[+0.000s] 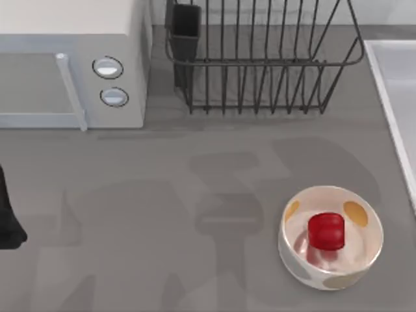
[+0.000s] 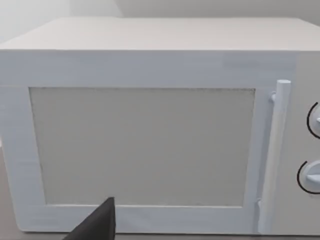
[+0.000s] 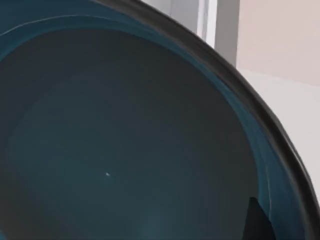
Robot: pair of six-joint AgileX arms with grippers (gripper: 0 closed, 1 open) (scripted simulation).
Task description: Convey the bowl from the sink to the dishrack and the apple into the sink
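The apple [image 1: 325, 231] sits inside the cream-white spotted bowl [image 1: 357, 260] at the lower right of the grey surface [image 1: 162, 214] in the top view, glossy red and resting near the bowl's middle. Behind it, at the upper middle, stands the dark wire dishrack [image 1: 260, 84], with its black utensil cup [image 1: 184, 29] at the rack's left rear corner. The white microwave [image 1: 71, 39] fills the upper left, its two round knobs facing the rack. The pale rim of the sink [image 1: 390, 104] runs along the right edge. A dark part of my left arm [image 1: 8, 221] shows at the far left edge, well apart from everything else.

In the left wrist view, the microwave's door and upright handle [image 2: 272, 160] face the camera, and a dark finger tip [image 2: 100, 222] pokes in at the lower edge; whether the left fingers are wide or narrow I cannot tell.

In the right wrist view, the teal-blue bowl [image 3: 125, 145] is seen very close, its dark inside and rim curving across. A dark finger tip [image 3: 257, 222] lies against the bowl's inner wall; the grip itself I cannot tell.
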